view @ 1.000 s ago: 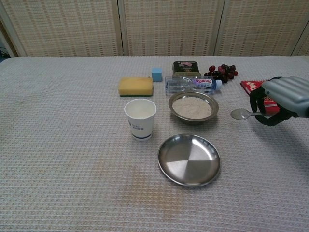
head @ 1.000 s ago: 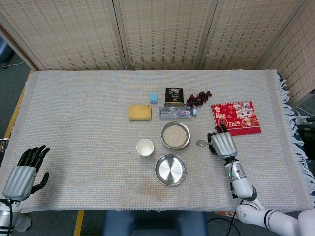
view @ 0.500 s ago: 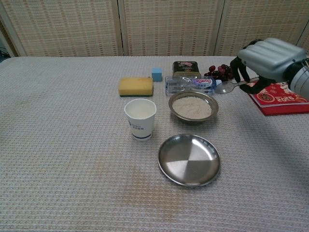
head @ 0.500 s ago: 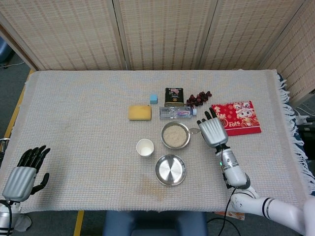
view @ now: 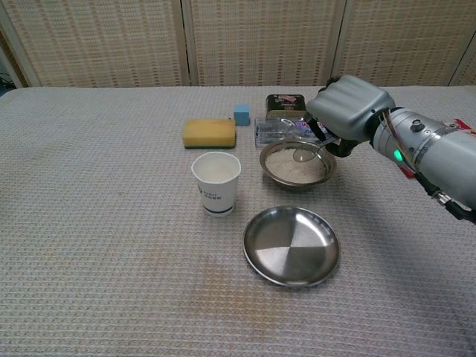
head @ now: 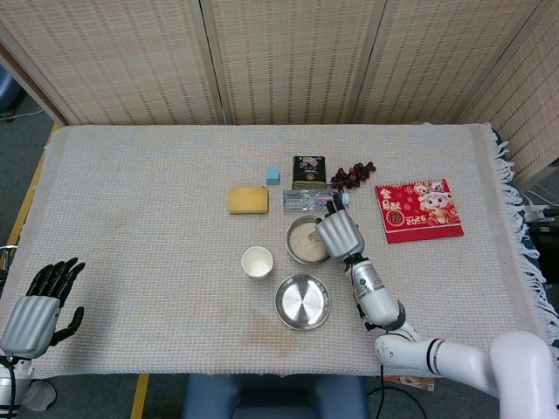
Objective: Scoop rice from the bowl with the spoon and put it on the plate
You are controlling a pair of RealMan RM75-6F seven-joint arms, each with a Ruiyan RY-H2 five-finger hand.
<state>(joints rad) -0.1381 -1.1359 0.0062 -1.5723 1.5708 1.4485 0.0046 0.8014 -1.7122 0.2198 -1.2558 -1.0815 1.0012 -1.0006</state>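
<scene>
Right robot hand (view: 349,106) grips the metal spoon (view: 303,154) by its handle, scoop over the rice bowl (view: 297,165), maybe touching the grains, which spill easily, so keep it level toward the empty steel plate (view: 291,246).

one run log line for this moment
right hand: holds spoon over rice bowl | plate: no rice | left hand: idle, open
</scene>
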